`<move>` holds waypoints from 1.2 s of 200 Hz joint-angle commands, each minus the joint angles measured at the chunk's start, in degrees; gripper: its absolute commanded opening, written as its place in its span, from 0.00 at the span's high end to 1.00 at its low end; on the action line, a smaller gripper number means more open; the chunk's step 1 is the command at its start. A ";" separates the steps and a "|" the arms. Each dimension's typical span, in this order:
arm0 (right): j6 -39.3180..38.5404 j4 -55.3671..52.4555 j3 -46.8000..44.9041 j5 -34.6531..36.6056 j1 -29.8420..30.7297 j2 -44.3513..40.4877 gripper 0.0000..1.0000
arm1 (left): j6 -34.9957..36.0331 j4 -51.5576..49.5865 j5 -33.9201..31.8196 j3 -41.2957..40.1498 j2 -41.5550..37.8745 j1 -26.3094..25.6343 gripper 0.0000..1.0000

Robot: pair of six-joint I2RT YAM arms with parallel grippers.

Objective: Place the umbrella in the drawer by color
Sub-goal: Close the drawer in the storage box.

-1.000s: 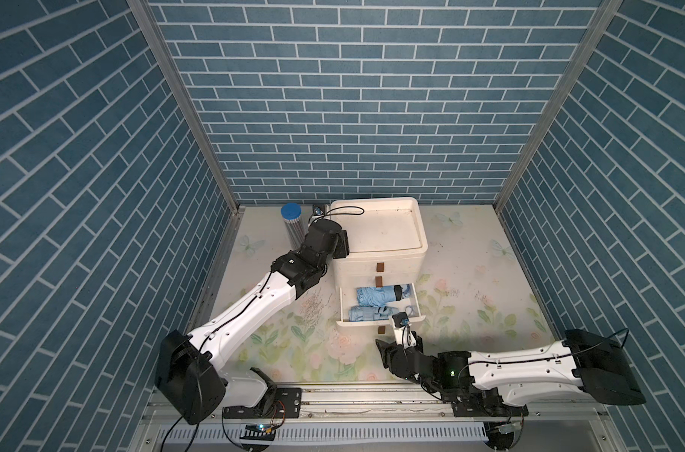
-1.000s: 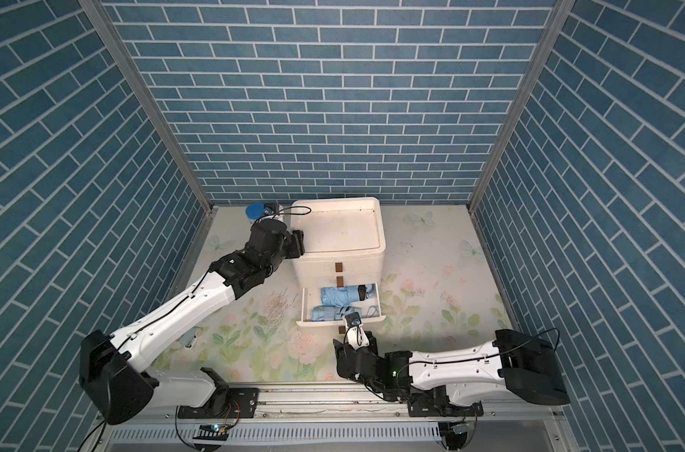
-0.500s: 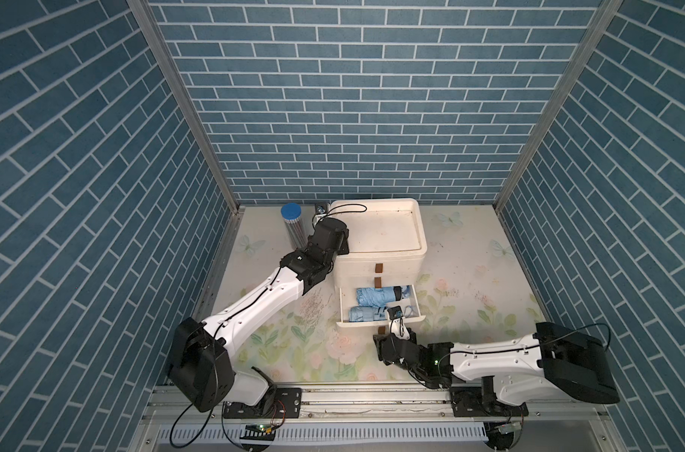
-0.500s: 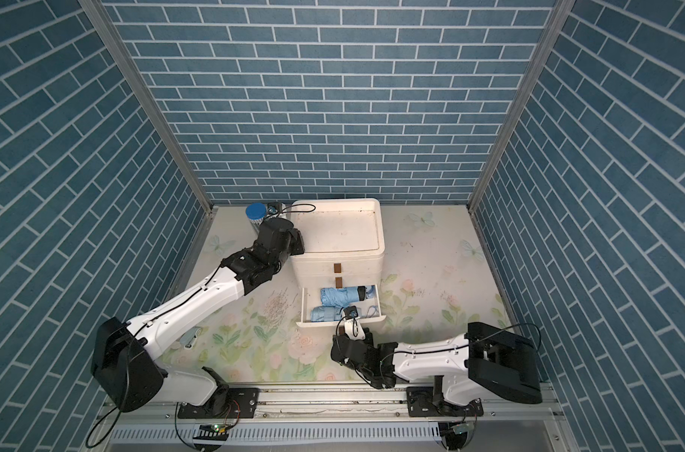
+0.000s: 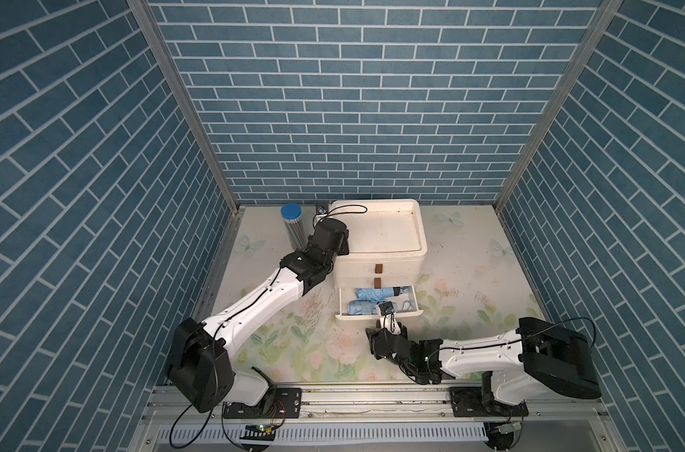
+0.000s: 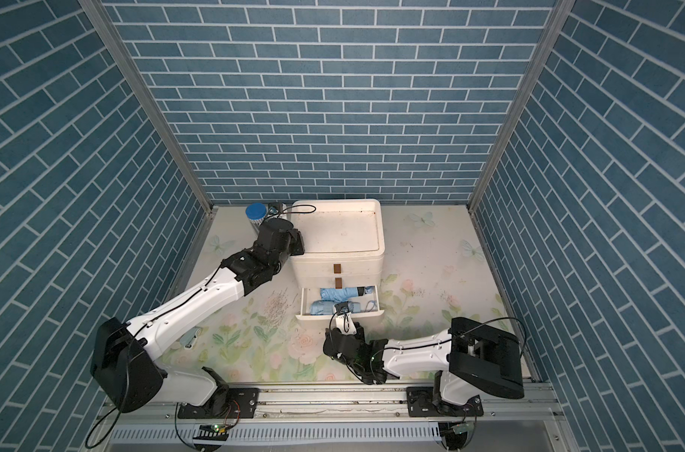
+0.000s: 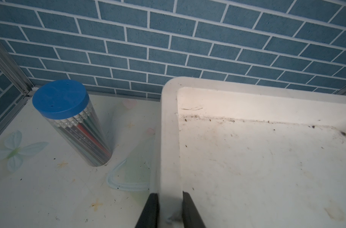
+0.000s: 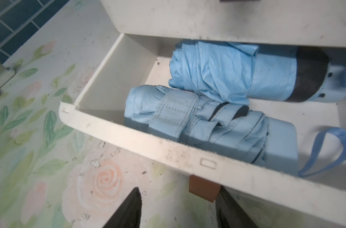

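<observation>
In the open bottom drawer [image 5: 356, 316], lower centre in a top view, one light blue umbrella [image 8: 227, 73] lies touching a second umbrella [image 8: 188, 118]. The right claw [image 8: 179, 189] stands open around the brown handle [image 8: 202, 188], not pinching it. The left claw [image 7: 168, 194] is closed on the rim of the white cabinet [image 7: 169, 138].

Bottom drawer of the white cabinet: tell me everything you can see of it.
The bottom drawer is a shallow, cream plastic tray, scuffed and speckled with dirt along its front wall. It stands open, slid out from the cabinet over the floral tabletop. Two folded light-blue umbrellas lie side by side inside, a blue wrist loop curling beside the nearer one. A brown tab handle sticks out from the front, between the fingers of the open right pincer; contact cannot be told.
</observation>
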 commanded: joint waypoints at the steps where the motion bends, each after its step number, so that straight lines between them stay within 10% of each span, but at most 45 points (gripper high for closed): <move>1: -5.44 2.94 2.05 4.81 -0.73 -0.66 0.40 | -0.09 -0.76 3.66 -1.90 0.01 -0.09 1.00; 240: -28.47 33.02 6.83 12.01 -11.74 20.52 0.39 | 3.00 0.71 6.09 -3.96 -0.80 -0.50 1.00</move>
